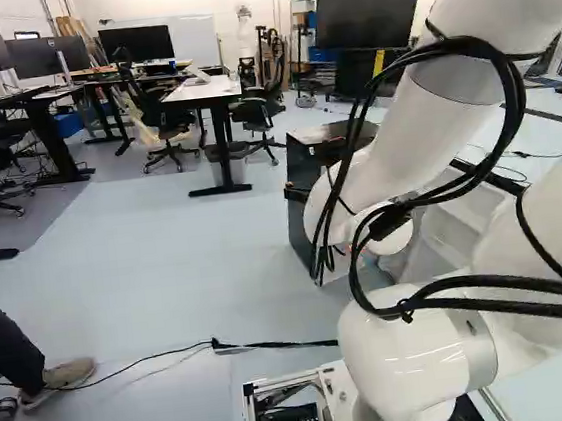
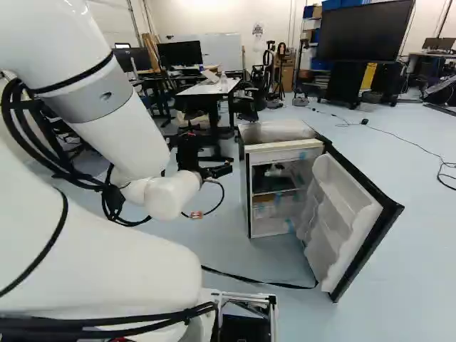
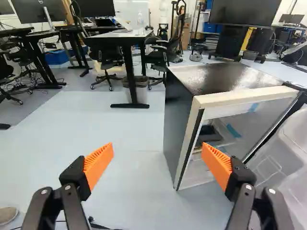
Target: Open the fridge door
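Note:
In the right base view my gripper (image 2: 214, 171) is just left of the fridge (image 2: 274, 133). The fridge door (image 2: 345, 217) stands wide open, swung out to the right, its white shelved inner side showing; shelves are visible inside the body. In the wrist view the gripper (image 3: 158, 152) is open, nothing between its orange pads. One finger overlaps the front opening of the fridge (image 3: 178, 127) in that view; contact cannot be told. Part of the door (image 3: 288, 153) shows beside that finger. My arm hides much of the fridge (image 1: 300, 219) in the left base view.
Beyond the fridge are a white-topped desk (image 2: 206, 88), office chairs (image 1: 166, 122) and a large screen on a stand (image 2: 365, 32). A person's leg and shoe (image 1: 69, 374) are at the left of the left base view. A black cable (image 2: 249, 278) lies on the floor (image 1: 157, 274).

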Robot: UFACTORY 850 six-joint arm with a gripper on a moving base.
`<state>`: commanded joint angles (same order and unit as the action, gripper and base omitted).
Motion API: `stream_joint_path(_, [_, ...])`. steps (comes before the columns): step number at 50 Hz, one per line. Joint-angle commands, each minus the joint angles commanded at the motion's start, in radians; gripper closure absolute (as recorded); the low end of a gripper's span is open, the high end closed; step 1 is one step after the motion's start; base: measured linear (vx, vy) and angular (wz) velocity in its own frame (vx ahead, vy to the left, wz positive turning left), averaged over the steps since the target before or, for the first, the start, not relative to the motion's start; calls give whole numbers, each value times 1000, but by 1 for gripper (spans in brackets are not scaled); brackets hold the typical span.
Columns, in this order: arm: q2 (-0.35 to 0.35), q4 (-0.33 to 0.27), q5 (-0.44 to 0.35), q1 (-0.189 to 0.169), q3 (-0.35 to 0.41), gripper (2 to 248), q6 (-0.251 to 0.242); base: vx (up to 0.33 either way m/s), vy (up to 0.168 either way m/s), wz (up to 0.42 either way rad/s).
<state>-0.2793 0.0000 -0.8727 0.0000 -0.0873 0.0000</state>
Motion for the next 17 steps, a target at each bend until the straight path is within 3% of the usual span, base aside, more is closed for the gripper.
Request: stream_joint_path(17, [0,0,0,0,0,3,0,0,0,0])
